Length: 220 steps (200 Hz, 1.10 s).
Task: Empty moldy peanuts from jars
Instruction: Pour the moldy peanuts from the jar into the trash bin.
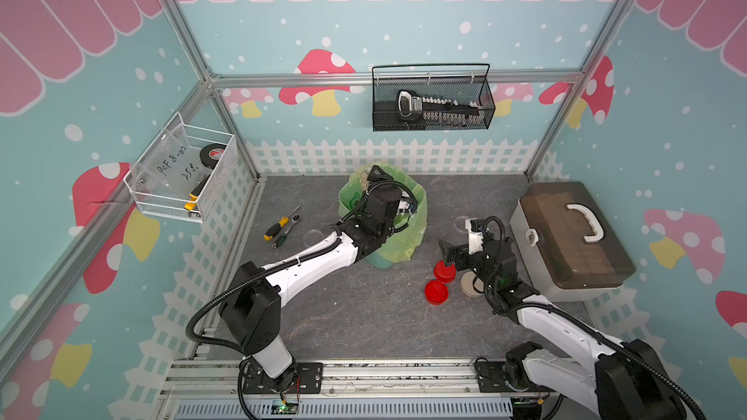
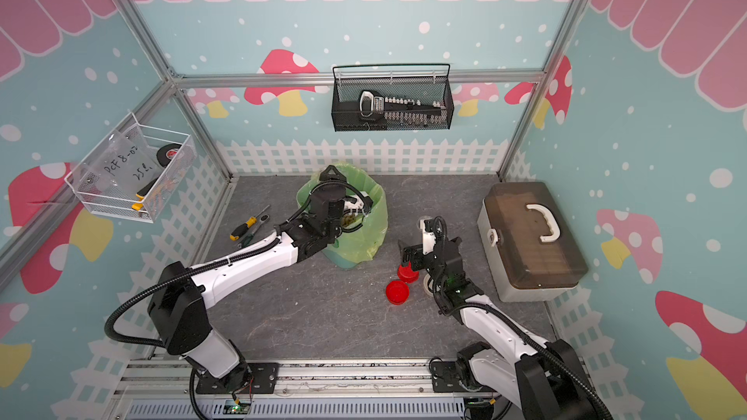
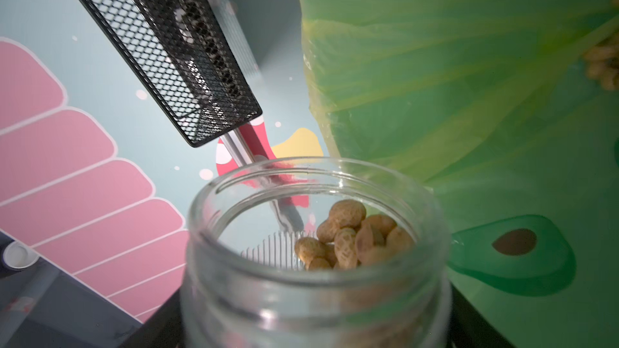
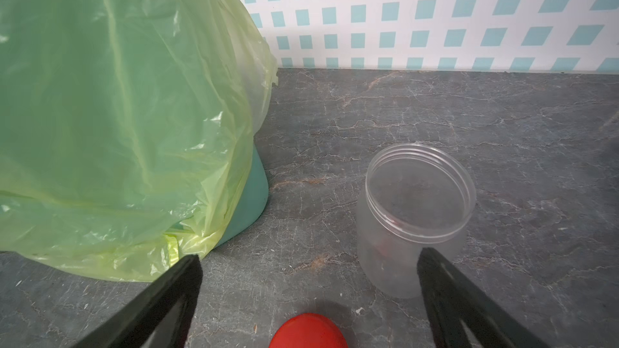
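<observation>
My left gripper (image 1: 372, 179) is shut on a clear jar (image 3: 318, 262), which it holds tilted over the bin lined with a green bag (image 1: 412, 236). Moldy peanuts (image 3: 355, 236) lie at the jar's mouth, and its body hides the fingers in the left wrist view. More peanuts (image 2: 351, 219) lie inside the bag. My right gripper (image 4: 310, 257) hangs open and empty above the table, with a red lid (image 4: 308, 329) below it. An empty, lidless jar (image 4: 415, 215) stands upright by its right finger. Another empty jar (image 1: 312, 237) stands left of the bin.
Two red lids (image 1: 444, 271) (image 1: 435, 292) and a beige lid (image 1: 471, 284) lie on the table under my right arm. A grey toolbox (image 1: 570, 240) stands at the right. A screwdriver and a ratchet wrench lie left of the bin. Wire baskets hang on the back wall (image 1: 432, 98) and left wall (image 1: 182, 173).
</observation>
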{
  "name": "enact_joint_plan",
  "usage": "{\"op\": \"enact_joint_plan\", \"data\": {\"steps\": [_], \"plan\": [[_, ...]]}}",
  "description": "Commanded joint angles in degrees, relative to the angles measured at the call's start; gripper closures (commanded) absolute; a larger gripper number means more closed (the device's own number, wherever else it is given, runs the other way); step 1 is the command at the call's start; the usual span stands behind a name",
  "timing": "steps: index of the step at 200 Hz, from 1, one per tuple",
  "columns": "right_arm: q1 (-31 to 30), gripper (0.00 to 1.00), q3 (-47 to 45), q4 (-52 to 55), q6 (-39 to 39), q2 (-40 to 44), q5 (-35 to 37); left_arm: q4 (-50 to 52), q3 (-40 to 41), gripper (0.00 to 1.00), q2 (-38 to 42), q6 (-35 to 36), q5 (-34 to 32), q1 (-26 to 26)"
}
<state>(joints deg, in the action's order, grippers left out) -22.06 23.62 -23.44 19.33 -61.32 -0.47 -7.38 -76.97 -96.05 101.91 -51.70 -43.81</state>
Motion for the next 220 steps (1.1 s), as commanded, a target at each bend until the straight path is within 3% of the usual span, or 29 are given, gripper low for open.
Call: {"op": "enact_joint_plan", "data": {"steps": [1, 51, 159, 220], "plan": [[0.4, 0.01, -0.73, -0.89, 0.09, 0.64, 0.4, -10.49, -4.09, 0.79, -0.61, 11.67, -0.62, -0.75], [0.36, 0.01, -0.85, -0.93, 0.14, 0.71, 0.47, -8.65, -6.81, 0.79, -1.15, 12.33, 1.22, -0.75], [0.38, 0.01, -0.98, -1.08, 0.18, 0.94, 0.54, 3.06, 3.07, 0.81, 10.8, 7.86, 2.84, 0.04], [0.4, 0.01, -1.09, -1.12, 0.27, 1.03, 0.61, 5.65, 2.35, 0.81, 9.57, 6.8, 2.4, -1.4]]}}
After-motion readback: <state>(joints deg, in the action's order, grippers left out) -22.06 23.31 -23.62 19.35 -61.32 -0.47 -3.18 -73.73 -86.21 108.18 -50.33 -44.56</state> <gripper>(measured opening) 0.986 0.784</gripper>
